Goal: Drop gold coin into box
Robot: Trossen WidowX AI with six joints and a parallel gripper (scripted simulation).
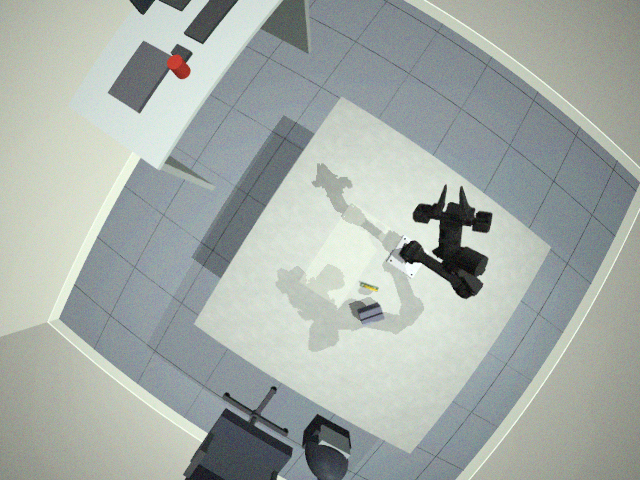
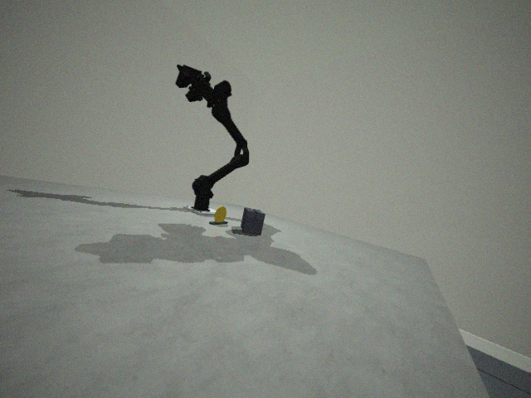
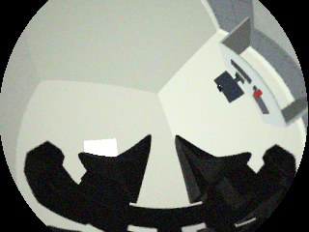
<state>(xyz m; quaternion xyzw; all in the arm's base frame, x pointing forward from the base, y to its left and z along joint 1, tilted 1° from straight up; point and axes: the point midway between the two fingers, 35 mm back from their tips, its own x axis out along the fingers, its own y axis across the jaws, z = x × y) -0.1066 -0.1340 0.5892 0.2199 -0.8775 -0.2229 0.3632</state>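
The gold coin (image 1: 368, 285) (image 2: 220, 214) stands on its edge in the dark-green holder (image 2: 217, 223), just in front of the arm's base. The closed grey box (image 1: 369, 311) (image 2: 251, 220) sits right beside it on the table. My gripper (image 1: 452, 193) (image 2: 180, 72) (image 3: 162, 137) is raised high in the air, far above and away from both. Its fingers stand partly apart with only wall and ceiling between them in the wrist view. It holds nothing.
The arm's base sits on a small white plate (image 1: 403, 255). A white side table with dark blocks and a red cylinder (image 1: 178, 67) stands at the far left. A chair (image 1: 325, 449) and a dark cabinet (image 1: 242, 449) stand on the floor beyond the table's edge.
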